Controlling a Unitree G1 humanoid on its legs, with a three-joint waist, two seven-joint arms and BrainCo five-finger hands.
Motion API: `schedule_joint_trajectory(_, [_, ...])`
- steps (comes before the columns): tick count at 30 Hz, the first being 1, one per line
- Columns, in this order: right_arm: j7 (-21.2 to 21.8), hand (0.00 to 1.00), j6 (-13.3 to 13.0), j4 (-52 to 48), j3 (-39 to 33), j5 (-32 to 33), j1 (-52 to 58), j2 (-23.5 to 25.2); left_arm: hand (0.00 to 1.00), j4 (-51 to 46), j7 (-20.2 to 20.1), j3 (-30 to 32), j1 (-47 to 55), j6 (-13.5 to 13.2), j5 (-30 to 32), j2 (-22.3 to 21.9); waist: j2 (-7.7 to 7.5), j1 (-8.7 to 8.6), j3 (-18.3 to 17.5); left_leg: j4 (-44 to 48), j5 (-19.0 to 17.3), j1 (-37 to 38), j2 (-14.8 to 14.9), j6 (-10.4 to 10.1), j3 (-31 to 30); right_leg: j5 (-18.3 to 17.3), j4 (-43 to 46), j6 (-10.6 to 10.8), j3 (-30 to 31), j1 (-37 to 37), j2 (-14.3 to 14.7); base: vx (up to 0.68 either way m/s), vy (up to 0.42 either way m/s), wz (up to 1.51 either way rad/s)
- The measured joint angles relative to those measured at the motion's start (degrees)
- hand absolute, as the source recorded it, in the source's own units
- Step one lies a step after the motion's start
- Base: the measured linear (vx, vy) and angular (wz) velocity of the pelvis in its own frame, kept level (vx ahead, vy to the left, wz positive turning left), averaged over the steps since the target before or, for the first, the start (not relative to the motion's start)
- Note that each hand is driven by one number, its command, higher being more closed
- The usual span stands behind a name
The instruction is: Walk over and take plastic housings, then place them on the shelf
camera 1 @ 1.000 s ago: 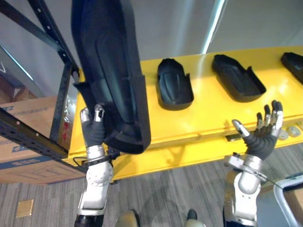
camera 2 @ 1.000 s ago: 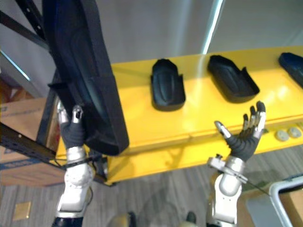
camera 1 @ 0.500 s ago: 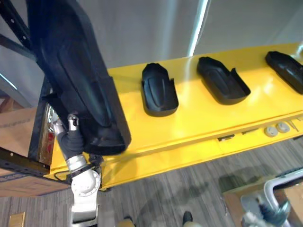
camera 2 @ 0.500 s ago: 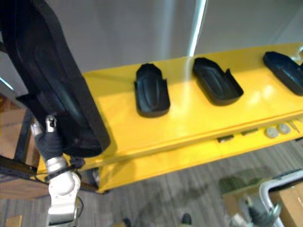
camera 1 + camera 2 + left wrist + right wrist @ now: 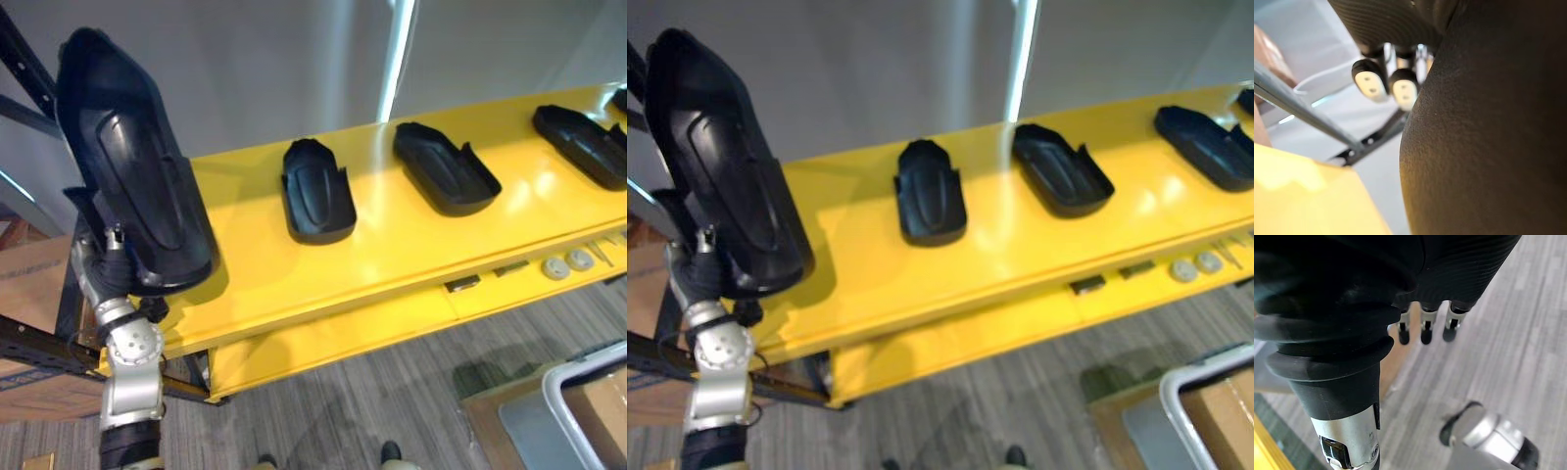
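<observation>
My left hand [image 5: 101, 271] is shut on the bottom end of a large black plastic housing [image 5: 127, 176] and holds it upright over the left end of the yellow table [image 5: 392, 259]. In the left wrist view its fingertips [image 5: 1386, 85] press against the housing's dark skin [image 5: 1488, 137]. Four more black housings lie on the table: one in the middle [image 5: 315, 191], two right of it [image 5: 446, 168] and one cut off at the far right [image 5: 580, 145]. My right hand [image 5: 1422, 328] hangs open over the grey floor, holding nothing.
A black shelf frame [image 5: 18, 59] rises at the far left, with a cardboard box [image 5: 29, 284] behind its lower rail. Two small round parts [image 5: 568, 262] sit on the table's front ledge. A grey-rimmed bin [image 5: 578, 401] stands on the floor at the lower right.
My right arm, raised open before the table a second ago, has dropped to my side. The camera has shifted; the held housing now stands further left and smaller in view.
</observation>
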Motion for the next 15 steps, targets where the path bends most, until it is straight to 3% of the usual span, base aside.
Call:
schedule_joint_trajectory(5, [-0.09,0.00,0.08,-2.49,2.76,0.02,-6.93,-0.10,1.00,0.11,0.06,0.26,-3.95,0.30,-3.83,1.62,-0.43,0.49,6.77,7.84,-1.16,-6.89,2.04,0.36,1.53,-1.35,9.77,-0.33,4.20,-9.94,1.09,-0.16,-0.003,-0.25])
schedule_joint_trajectory(11, [-0.28,0.00,0.42,-10.55,7.19,-0.04,-8.69,-1.20,1.00,-0.52,0.06,0.25,-5.89,1.10,-5.89,2.42,-0.27,1.69,11.05,14.76,-4.06,-12.79,4.07,1.09,2.89,-4.07,16.14,-0.39,5.67,-16.19,1.62,-0.18,-0.013,-0.18])
schedule_joint_trajectory(15, [-0.33,0.00,0.57,-14.31,8.49,0.07,-10.14,-1.45,1.00,-2.05,0.10,-0.06,-10.61,1.25,-8.66,7.22,-0.28,2.27,13.13,16.99,-4.02,-15.84,5.13,1.22,3.02,-5.15,19.56,-0.59,4.29,-18.80,1.08,-0.05,-0.020,0.21])
